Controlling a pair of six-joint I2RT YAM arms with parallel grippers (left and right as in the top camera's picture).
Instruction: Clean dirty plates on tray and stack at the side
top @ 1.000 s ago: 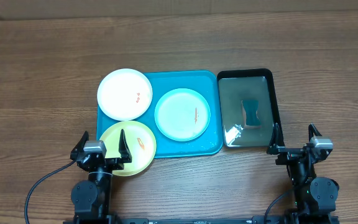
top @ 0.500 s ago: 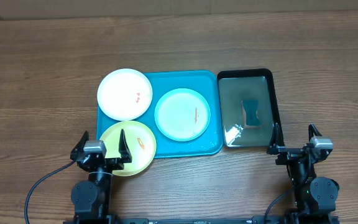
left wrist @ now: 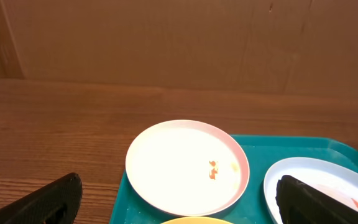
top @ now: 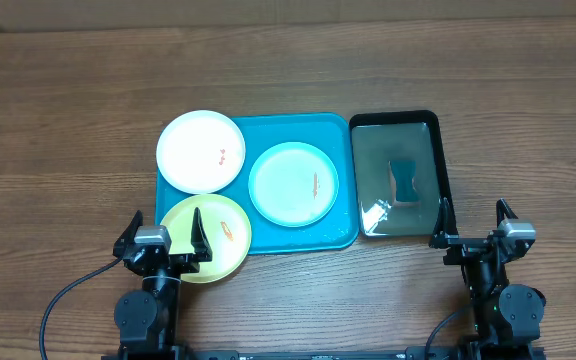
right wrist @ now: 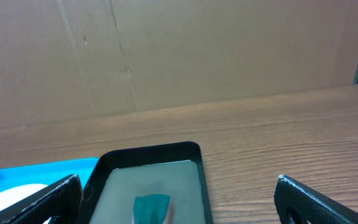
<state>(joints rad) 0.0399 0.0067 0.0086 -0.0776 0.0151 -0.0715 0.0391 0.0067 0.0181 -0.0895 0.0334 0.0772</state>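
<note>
The teal-blue tray (top: 340,130) lies mid-table. On it are a white plate (top: 200,150) at the left, overhanging the rim, a pale cyan plate (top: 293,183) in the middle, and a yellow-green plate (top: 208,238) at the front left, each with small orange smears. The left wrist view shows the white plate (left wrist: 187,165), the cyan plate's edge (left wrist: 319,180) and the tray (left wrist: 272,152). My left gripper (top: 164,240) is open and empty at the front, over the yellow-green plate's near edge. My right gripper (top: 471,228) is open and empty at the front right.
A glossy black tray (top: 438,160) holding water and a teal sponge (top: 404,181) sits right of the teal tray; the right wrist view shows it (right wrist: 194,152) and the sponge (right wrist: 151,208). A cardboard wall stands behind the table.
</note>
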